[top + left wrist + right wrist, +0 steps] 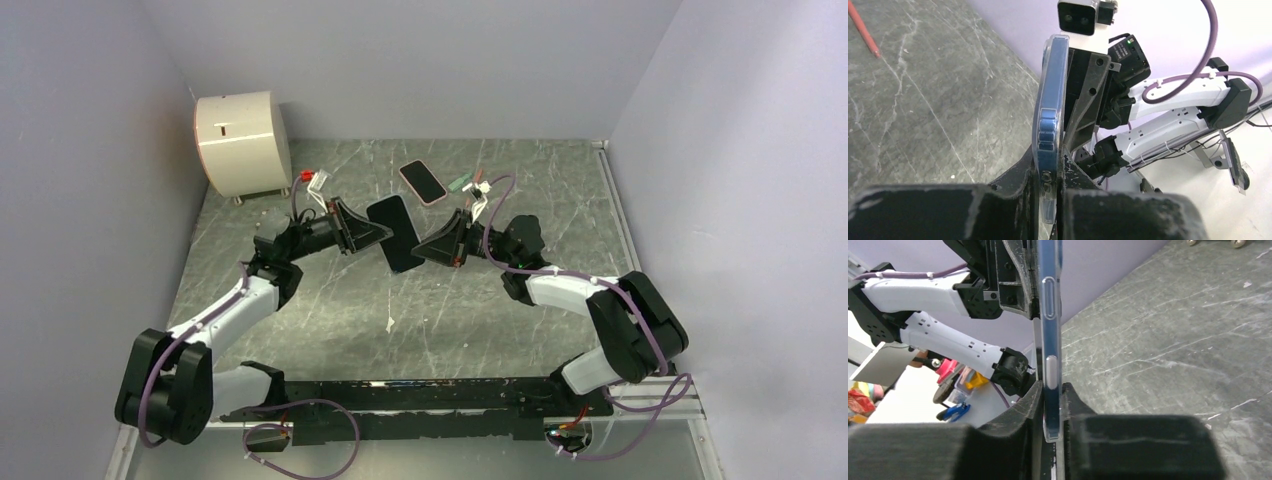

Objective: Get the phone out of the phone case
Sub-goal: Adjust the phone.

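You have the dark rectangular phone in its clear plastic case (pixel 397 235) at the frame's centre over the grey marbled worktop (pixel 500 320), left claw (pixel 375 232) clamped tight on its left edge, right claw (pixel 425 250) on its right.

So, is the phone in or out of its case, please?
In: the clear case wraps the blue phone, seen edge-on.

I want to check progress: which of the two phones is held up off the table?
The dark phone in the middle, clamped between the left tool and right tool. The pink-edged phone lies flat on the table behind.
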You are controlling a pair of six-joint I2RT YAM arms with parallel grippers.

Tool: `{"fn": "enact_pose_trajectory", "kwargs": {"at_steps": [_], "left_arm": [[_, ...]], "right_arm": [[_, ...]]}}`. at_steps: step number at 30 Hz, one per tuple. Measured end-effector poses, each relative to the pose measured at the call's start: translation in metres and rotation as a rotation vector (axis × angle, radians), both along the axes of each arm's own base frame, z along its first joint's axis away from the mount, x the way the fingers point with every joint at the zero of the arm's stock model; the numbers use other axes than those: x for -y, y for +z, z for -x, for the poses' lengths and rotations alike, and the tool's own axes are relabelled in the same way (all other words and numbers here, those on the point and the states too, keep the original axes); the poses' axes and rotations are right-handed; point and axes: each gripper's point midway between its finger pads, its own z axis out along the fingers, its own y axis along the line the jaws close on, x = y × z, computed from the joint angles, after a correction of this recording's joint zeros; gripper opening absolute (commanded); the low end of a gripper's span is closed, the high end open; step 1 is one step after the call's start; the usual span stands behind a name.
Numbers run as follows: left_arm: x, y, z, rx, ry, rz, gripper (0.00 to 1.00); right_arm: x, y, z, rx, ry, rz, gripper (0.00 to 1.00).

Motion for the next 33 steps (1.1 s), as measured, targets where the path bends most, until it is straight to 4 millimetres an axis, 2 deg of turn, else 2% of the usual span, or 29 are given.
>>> {"fn": "enact_pose_trajectory", "kwargs": {"at_steps": [3, 5, 11, 18, 22, 28, 33], "left_arm": [[-0.003, 0.001, 0.001, -0.014, 0.030, -0.005, 0.03], [-0.009, 0.001, 0.001, -0.026, 0.068, -0.006, 0.03], [-0.031, 0.004, -0.006, -0.051, 0.236, 0.014, 0.03], [-0.046, -0.009, -0.019, -0.152, 0.379, 0.075, 0.02], [-0.054, -0.015, -0.027, -0.214, 0.450, 0.131, 0.02], [-0.061, -0.001, -0.039, -0.236, 0.505, 0.234, 0.02], [-0.065, 0.008, -0.043, -0.248, 0.533, 0.310, 0.02]], "right_arm": [[-0.001, 0.000, 0.000, 0.013, -0.011, 0.008, 0.53], [0.000, 0.001, -0.001, 0.029, -0.028, 0.015, 0.61], [0.006, 0.016, -0.003, 0.105, -0.082, 0.017, 0.72], [0.008, 0.014, -0.011, 0.104, -0.152, 0.019, 0.76], [0.001, 0.010, -0.011, 0.077, -0.166, 0.010, 0.76], [-0.018, -0.007, -0.008, -0.001, -0.153, -0.005, 0.72], [-0.023, -0.008, -0.012, -0.029, -0.167, -0.061, 0.68]]}}
